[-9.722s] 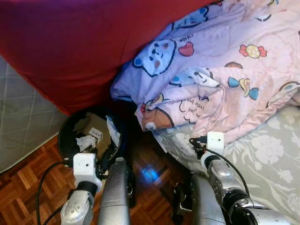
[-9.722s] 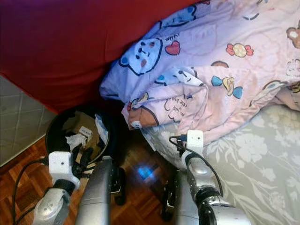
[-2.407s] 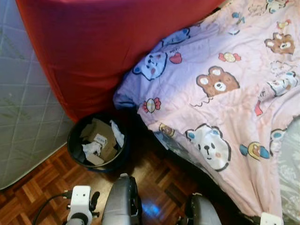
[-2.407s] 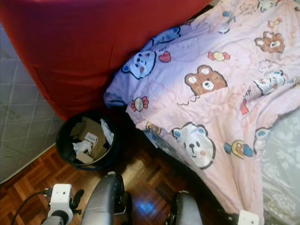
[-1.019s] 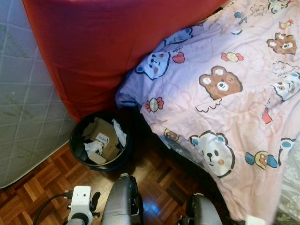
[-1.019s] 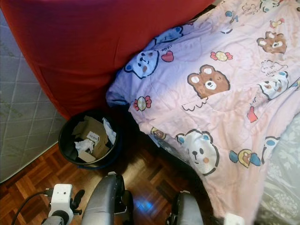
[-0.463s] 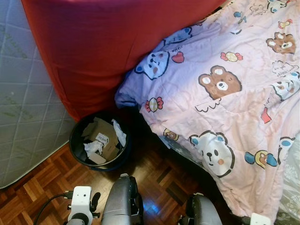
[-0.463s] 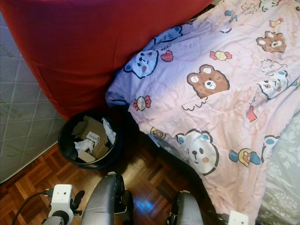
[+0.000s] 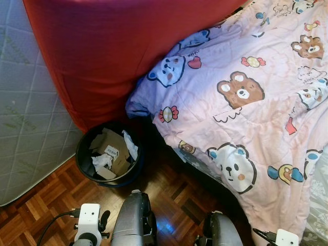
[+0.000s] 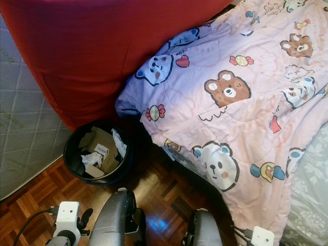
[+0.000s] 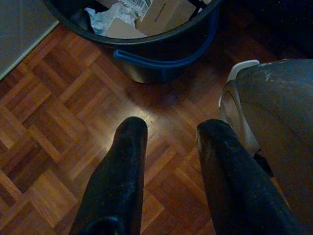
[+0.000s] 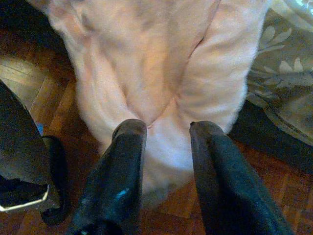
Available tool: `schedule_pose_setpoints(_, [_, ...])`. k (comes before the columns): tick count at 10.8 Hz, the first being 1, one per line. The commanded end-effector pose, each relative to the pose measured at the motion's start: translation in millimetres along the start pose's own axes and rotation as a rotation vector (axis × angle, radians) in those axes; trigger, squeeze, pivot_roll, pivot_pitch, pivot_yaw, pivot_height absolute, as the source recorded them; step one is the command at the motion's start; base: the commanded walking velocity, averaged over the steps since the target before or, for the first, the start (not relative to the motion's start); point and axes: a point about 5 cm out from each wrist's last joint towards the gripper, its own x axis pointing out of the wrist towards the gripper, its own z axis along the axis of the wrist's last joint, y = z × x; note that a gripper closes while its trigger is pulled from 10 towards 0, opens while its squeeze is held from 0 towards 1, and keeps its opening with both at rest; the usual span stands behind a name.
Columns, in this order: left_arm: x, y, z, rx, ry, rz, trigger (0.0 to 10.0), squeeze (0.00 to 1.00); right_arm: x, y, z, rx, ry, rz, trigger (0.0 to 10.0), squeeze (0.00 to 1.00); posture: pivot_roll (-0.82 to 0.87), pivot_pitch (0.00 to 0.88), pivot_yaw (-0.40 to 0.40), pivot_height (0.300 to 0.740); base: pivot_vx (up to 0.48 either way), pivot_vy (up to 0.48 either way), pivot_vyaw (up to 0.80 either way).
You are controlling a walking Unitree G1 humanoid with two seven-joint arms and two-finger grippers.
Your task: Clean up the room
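Observation:
A pink blanket (image 9: 241,128) printed with bears lies spread over the bed, its lower edge hanging toward the floor. My right gripper (image 12: 168,128) is low at the bed's front corner. It is open, and the hanging blanket edge (image 12: 161,58) lies just beyond and between its fingers. The right wrist (image 9: 286,238) shows at the bottom right. My left gripper (image 11: 172,128) hangs open over the parquet floor beside my leg, with nothing between its fingers. A short way ahead of it stands a black bin (image 11: 161,58).
The black bin (image 9: 80,159) holds crumpled paper and cardboard and stands on the parquet between a red mattress (image 9: 102,51) and the bed. A grey quilted mattress (image 9: 25,102) leans at the left. Grey floral sheet (image 9: 320,205) shows at the right. My legs (image 9: 130,220) are below.
The blanket, bunched in the oldest frames, now lies spread flat. Over the last second the right wrist has risen slightly into view at the lower right. The left arm is still.

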Motion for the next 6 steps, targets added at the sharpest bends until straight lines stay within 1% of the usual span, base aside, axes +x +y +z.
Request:
schedule_pose_setpoints(1, [-7.2, -0.1, -15, 0.005, 0.061, -0.008, 10.0, 0.0, -2.1, -7.7, -8, 0.014, 0.023, -0.027, 10.0, 1.0, 0.16, 0.282, -0.01, 0.629, 0.0, 0.0, 0.0])
schedule_pose_setpoints(3, [-6.6, 0.4, -14, 0.005, 0.064, -0.006, 10.0, 0.0, -0.9, -9.7, 1, 0.051, -0.04, -0.045, 10.0, 1.0, 0.16, 0.276, -0.009, 0.629, 0.0, 0.0, 0.0])
schedule_pose_setpoints(4, [-6.5, 1.1, -15, 0.006, 0.076, -0.002, 10.0, 0.0, -0.3, 0.0, 11, 0.094, -0.101, 0.025, 10.0, 0.0, 0.16, 0.267, -0.01, 0.629, 0.0, 0.0, 0.0])
schedule_pose_setpoints(5, [-6.6, 1.4, -17, 0.005, 0.089, 0.001, 10.0, 0.0, -0.1, 7.7, 12, 0.108, -0.099, 0.072, 10.0, 0.0, 0.15, 0.262, -0.01, 0.629, 0.0, 0.0, 0.0])
schedule_pose_setpoints(6, [-6.8, 0.2, -20, 0.008, 0.116, -0.001, 10.0, 0.0, 0.2, 18.3, 8, 0.055, -0.041, 0.118, 10.0, 0.0, 0.15, 0.252, -0.01, 0.629, 0.0, 0.0, 0.0])
